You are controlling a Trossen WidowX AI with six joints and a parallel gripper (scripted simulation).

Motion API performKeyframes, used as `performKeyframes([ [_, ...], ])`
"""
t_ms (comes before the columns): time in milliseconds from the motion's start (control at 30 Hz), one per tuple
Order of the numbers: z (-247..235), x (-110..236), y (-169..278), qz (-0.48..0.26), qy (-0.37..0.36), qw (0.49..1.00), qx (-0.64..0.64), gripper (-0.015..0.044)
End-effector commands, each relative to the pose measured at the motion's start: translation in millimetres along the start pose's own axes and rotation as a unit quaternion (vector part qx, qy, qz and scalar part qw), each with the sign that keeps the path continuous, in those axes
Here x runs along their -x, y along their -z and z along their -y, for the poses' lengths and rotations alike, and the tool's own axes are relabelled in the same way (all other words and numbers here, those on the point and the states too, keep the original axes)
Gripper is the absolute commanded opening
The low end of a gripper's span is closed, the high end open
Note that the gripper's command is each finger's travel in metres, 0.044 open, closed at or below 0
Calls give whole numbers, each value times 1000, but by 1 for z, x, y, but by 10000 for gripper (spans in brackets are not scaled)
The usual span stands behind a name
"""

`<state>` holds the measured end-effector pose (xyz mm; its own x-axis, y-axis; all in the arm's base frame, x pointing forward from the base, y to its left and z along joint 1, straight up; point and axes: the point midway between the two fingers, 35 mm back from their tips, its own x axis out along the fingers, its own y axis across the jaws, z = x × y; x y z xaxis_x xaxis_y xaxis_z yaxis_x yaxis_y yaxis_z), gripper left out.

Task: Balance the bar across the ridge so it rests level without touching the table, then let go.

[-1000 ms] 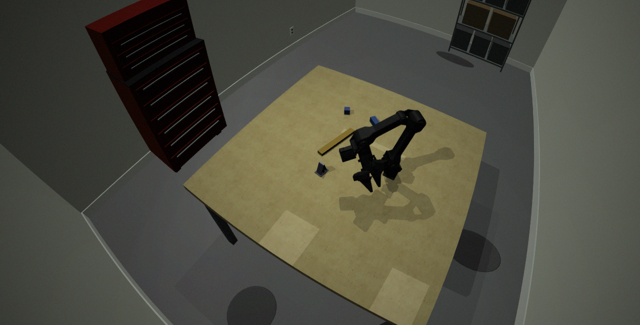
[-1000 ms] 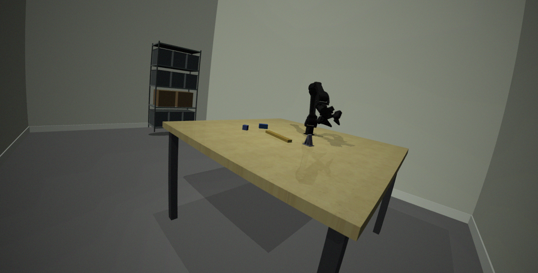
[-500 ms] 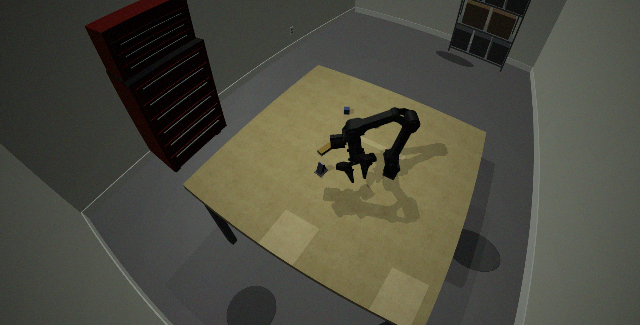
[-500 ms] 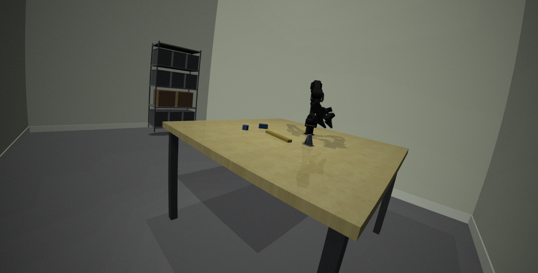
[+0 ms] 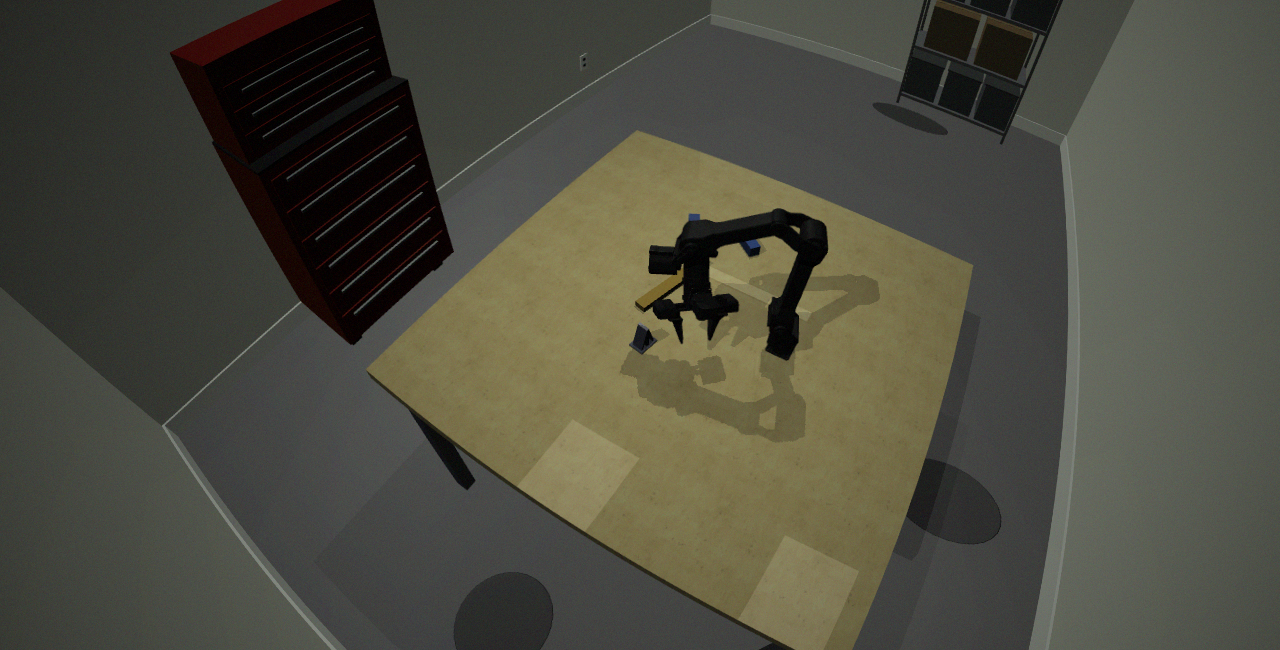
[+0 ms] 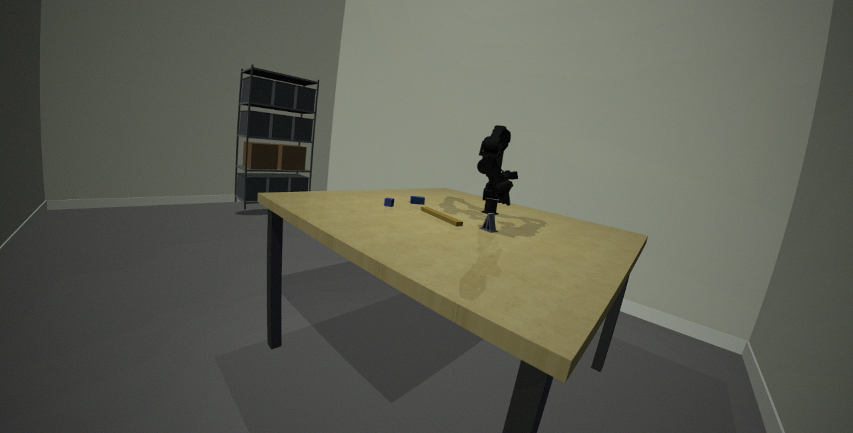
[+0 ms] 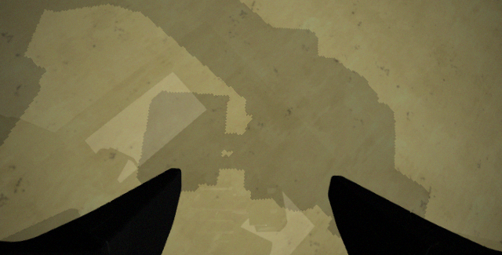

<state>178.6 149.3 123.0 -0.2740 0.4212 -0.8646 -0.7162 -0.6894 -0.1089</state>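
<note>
the gripper (image 5: 696, 324) hangs open and empty over the table (image 5: 554, 467), its jaws well apart, with the bar (image 6: 441, 216) lying flat on the wood behind it and the ridge (image 5: 642, 339) just beside. arm shadows and pale patches mark the tan top. around stand a red cabinet (image 5: 268, 28) and a rack (image 6: 240, 132) on grey floor (image 6: 119, 311).

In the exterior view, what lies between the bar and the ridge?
Only bare table shows between the bar and the ridge; they sit apart, not touching. The open gripper holds nothing.
</note>
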Motion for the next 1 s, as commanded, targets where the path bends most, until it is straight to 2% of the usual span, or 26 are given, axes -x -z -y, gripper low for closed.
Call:
performKeyframes([
  [0,5,7,15,-18,10,999,-37,315],
  [467,11,48,93,-114,40,971,-205,315],
  [967,-12,100,180,-208,75,897,-383,315],
])
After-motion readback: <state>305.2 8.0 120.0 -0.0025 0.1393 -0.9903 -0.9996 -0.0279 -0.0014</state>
